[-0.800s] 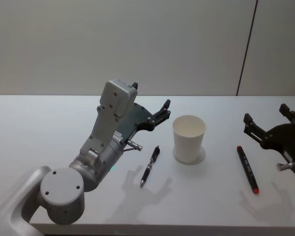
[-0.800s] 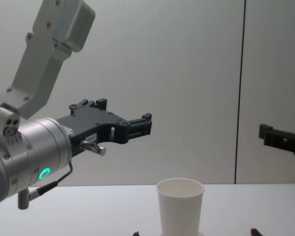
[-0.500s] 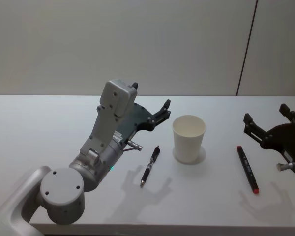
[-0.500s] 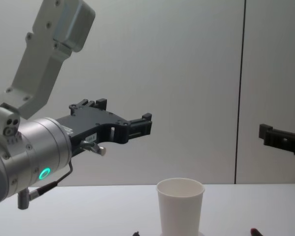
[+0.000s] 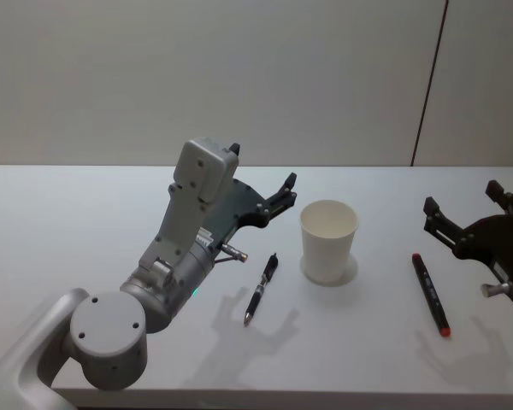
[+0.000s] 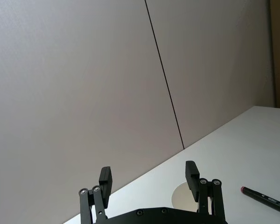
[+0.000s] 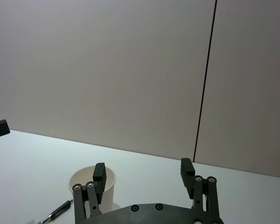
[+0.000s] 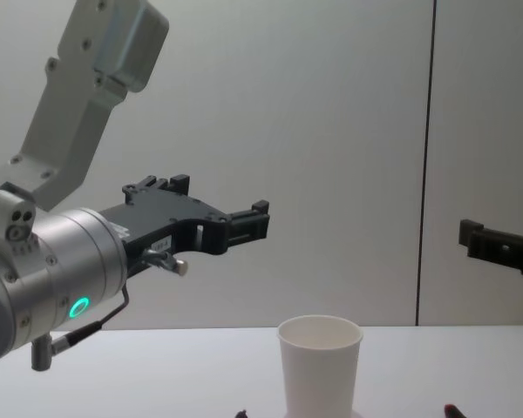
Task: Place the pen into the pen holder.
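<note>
You are looking at one pen holder (image 5: 328,242), a white paper cup that is standing upright near the middle of the white table (image 5: 85,213). Two writing tools are lying flat on the table. One black pen (image 5: 261,289) is lying just to the left of the cup, apart from it, with its tip pointing toward the robot. One marker with red ends (image 5: 430,293) is lying to the right of the cup, farther from it than the pen is. Nothing is sitting inside the cup as far as the head view shows.

Two grippers are showing. The left gripper (image 5: 262,164) is hanging in the air with its two fingers (image 6: 106,179) spread wide. They are gripping nothing and touching nothing. In the chest view it is sitting well above the cup's rim and pointing toward the back wall. The right gripper (image 5: 462,196) is hovering at the right edge of the table. Its fingers (image 7: 186,169) are likewise spread wide and are holding nothing.

The black pen is lying below the left gripper's fingers and nearer the robot than their tips, well apart from them. The cup is standing just to the right of those fingertips and lower down. The marker is lying near the right gripper, just left of it and on the table beneath its level, not between its fingers.
</note>
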